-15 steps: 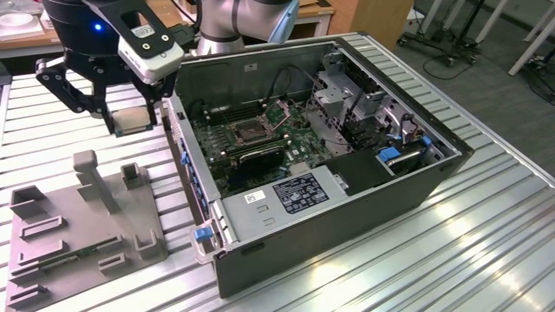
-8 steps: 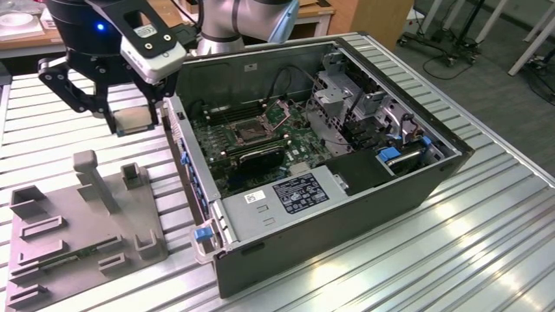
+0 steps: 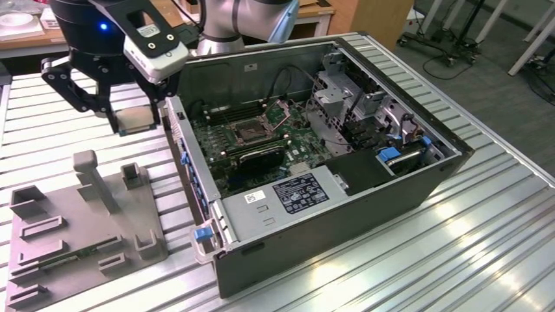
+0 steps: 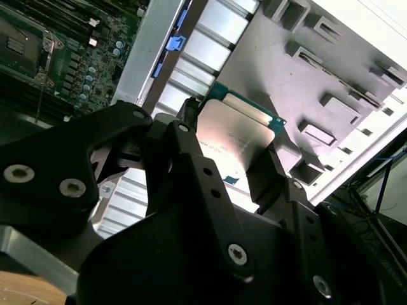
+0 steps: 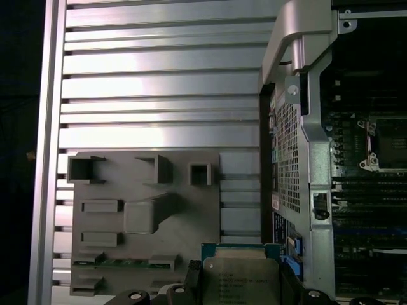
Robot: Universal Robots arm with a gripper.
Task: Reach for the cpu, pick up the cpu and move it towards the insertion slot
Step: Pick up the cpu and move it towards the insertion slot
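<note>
The cpu (image 3: pixel 139 121), a small square chip with a pale metal face and green edge, hangs in the air above the slatted table, on the exterior view's left of the open computer case. My gripper (image 3: pixel 136 116) is shut on it, one black finger on each side. Both wrist views show the cpu (image 4: pixel 238 143) (image 5: pixel 241 276) clamped between the fingers (image 4: pixel 184 136). The insertion slot (image 3: pixel 251 130) is a square socket with a metal frame on the green board inside the case, to the exterior view's right of the gripper. The insertion slot (image 5: pixel 384 143) (image 4: pixel 22 46) also appears in both wrist views.
A grey plastic fixture (image 3: pixel 82 224) (image 5: pixel 146 216) with posts and recesses lies on the table below the gripper, holding a green memory strip (image 3: pixel 69 259). The case's side wall (image 3: pixel 184 153) stands between gripper and board. Drive cages (image 3: pixel 347 104) and a power supply (image 3: pixel 295 192) fill the case.
</note>
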